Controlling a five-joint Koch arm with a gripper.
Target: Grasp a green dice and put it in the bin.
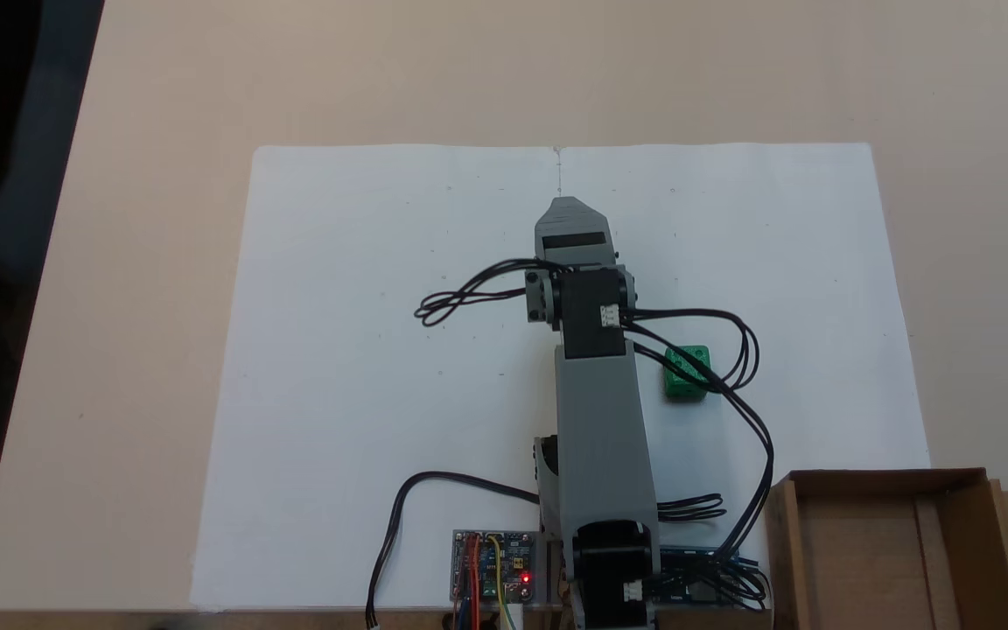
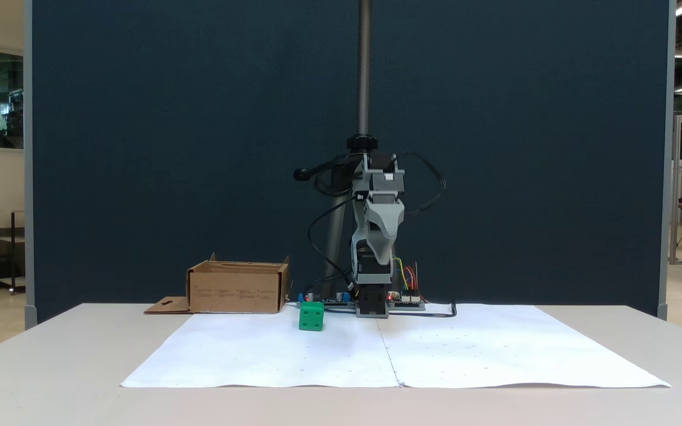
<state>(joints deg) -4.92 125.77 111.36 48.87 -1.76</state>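
Note:
The green dice [image 1: 686, 374] lies on the white paper to the right of the arm's forearm in a fixed view, partly crossed by black cables; from the front the dice [image 2: 311, 316] sits just left of the arm's base. The bin [image 1: 885, 479], a brown cardboard box with an inner divider and a side flap, stands at the lower right corner; in the front view the bin [image 2: 237, 290] is left of the base. My gripper [image 1: 567, 206] is folded over the middle of the paper, well apart from the dice. The gripper [image 2: 380, 260] hangs tip down, holding nothing visible; only one jaw shows.
Two white paper sheets [image 1: 381, 350] cover the beige table. A controller board [image 1: 493, 566] with a red light and loose black cables [image 1: 456, 302] lie by the arm's base. A vertical pole [image 2: 364, 65] and a dark blue partition stand behind the arm.

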